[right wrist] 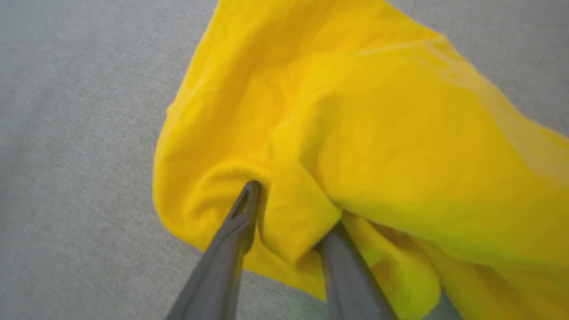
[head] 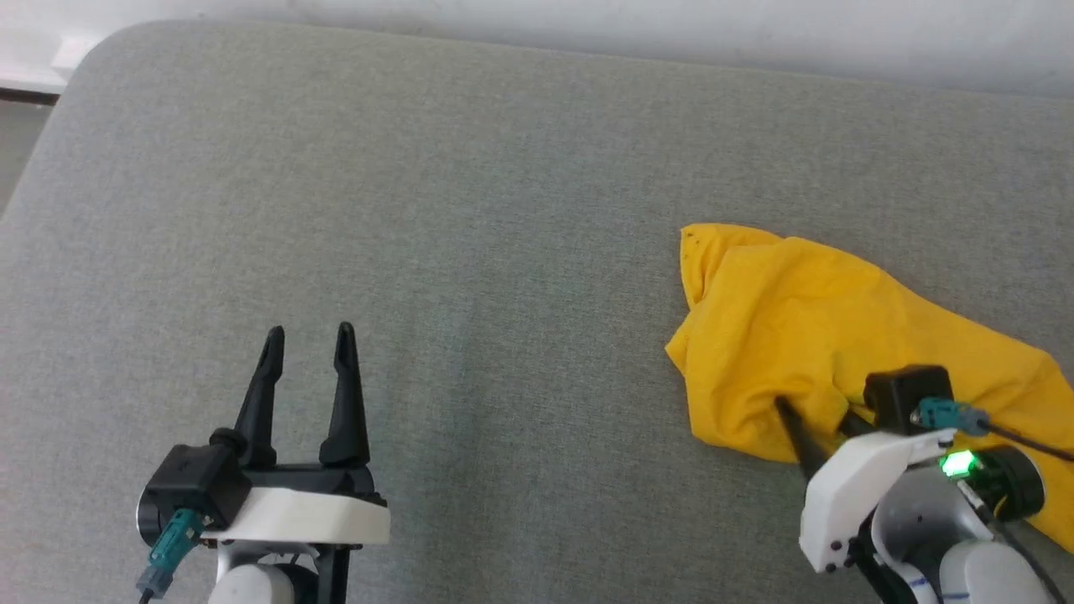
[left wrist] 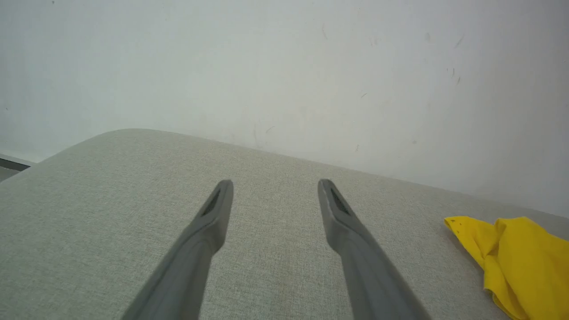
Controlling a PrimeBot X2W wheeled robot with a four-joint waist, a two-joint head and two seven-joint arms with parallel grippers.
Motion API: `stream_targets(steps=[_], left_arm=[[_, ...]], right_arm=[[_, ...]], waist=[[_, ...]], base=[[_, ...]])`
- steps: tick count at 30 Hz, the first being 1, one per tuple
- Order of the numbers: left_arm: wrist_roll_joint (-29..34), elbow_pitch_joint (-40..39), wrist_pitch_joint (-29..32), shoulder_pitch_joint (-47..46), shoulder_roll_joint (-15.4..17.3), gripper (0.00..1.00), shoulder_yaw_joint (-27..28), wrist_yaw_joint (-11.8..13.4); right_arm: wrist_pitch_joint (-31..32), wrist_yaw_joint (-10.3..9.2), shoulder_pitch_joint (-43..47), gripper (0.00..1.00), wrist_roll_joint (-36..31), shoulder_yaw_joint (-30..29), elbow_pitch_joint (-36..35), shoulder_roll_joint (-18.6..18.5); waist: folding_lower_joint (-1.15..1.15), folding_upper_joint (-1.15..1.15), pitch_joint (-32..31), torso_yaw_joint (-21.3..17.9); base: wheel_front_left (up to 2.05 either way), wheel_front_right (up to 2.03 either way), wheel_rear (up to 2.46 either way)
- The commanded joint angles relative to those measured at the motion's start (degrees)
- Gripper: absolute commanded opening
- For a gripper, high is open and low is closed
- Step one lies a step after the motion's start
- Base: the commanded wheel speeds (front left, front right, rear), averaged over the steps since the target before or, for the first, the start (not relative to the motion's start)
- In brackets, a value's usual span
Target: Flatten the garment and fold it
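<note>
Your left claw and right claw each have two long dark fingers, narrow at the tips, on a black base joined to a white shell. A teal plug with a dark cable sits at each wrist. On the right wrist you see a green light and a pale forearm with thin blue marks.
</note>
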Motion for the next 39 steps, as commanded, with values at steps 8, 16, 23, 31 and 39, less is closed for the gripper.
stream_targets(steps=[8, 16, 23, 31, 39], left_arm=[[-0.47, 0.95, -0.27, 0.24, -0.12, 1.00, -0.91, 0.86], [-0.71, 1.12, -0.27, 0.39, -0.12, 1.00, -2.12, 1.11], [-2.33, 1.43, -0.27, -0.97, -0.12, 1.00, -3.95, 0.98], [-4.95, 2.30, -0.27, -4.78, -0.12, 1.00, -6.55, 1.02], [-6.05, 3.05, -0.27, -7.36, -0.12, 1.00, -7.43, 1.13]], right_arm=[[-2.29, -0.04, -8.32, 0.00, 1.84, 1.55, -2.73, -0.04], [1.84, -0.04, -24.42, 0.00, 5.23, 6.06, -3.05, -1.22], [5.84, -0.04, -39.74, 0.00, 5.51, 8.30, 5.64, -3.04], [1.87, -0.04, -49.80, 0.00, -4.36, 2.98, 22.40, -6.39], [-2.47, -0.04, -50.80, 1.00, -14.31, -3.87, 34.28, -6.17]], waist=[[-0.01, 0.00, -2.92, 1.13], [-0.01, 0.00, -3.96, 2.39], [-0.01, 0.00, -0.01, 5.41], [-0.01, 0.00, 5.88, 9.38], [-0.01, 0.00, 8.45, 10.52]], base=[[0.00, 0.00, 0.00], [0.00, 0.00, 0.00], [0.00, 0.00, 0.00], [0.00, 0.00, 0.00], [0.00, 0.00, 0.00]])
